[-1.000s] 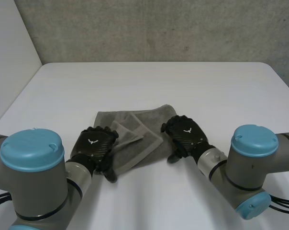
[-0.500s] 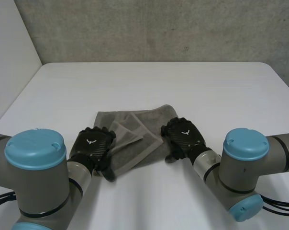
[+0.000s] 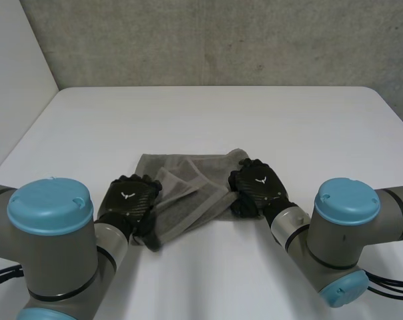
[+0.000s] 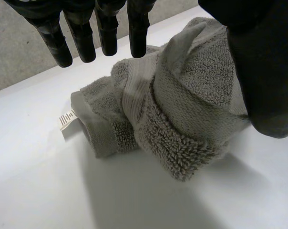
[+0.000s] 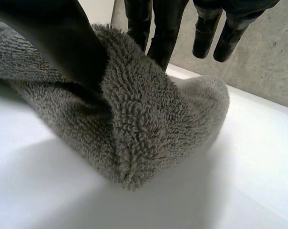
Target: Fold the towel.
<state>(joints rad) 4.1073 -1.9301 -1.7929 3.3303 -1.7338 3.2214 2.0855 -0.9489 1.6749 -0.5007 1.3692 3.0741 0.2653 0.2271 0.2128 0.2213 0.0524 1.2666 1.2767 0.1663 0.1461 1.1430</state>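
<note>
thumb pressure is what matters on both sides. the left robot hand (image 3: pixel 128 203) sits at the near left corner of the towel (image 3: pixel 188 207). its wrist view shows the thumb (image 4: pixel 265 71) laid over a bunched wad of cloth, with the fingers (image 4: pixel 106 28) fairly straight behind it. i read that as a pinch on the corner, though a shallow one. the right robot hand (image 3: pixel 258 187) is at the near right corner, thumb (image 5: pixel 58 43) in front of a raised ridge of pile and fingers (image 5: pixel 165 28) behind it, so it too is grasping the towel.

the towel lies rumpled near the middle of the white desk (image 3: pixel 208 113), between the two arms. a lighter woven band (image 3: pixel 188 181) is turned up across it, and a small label (image 4: pixel 67 119) sticks out beyond the left fingertips. both near corners are raised off the desk.

the step in hand looks like carrying the near edge over to the far edge. to do it well, both corners should rise level, travel away from the robot at one pace with the edge taut between them, and land on the far edge before either thumb lets go. the left pinch holds a wad rather than a clean corner, so it may slip or drag a crease into the fold.
</note>
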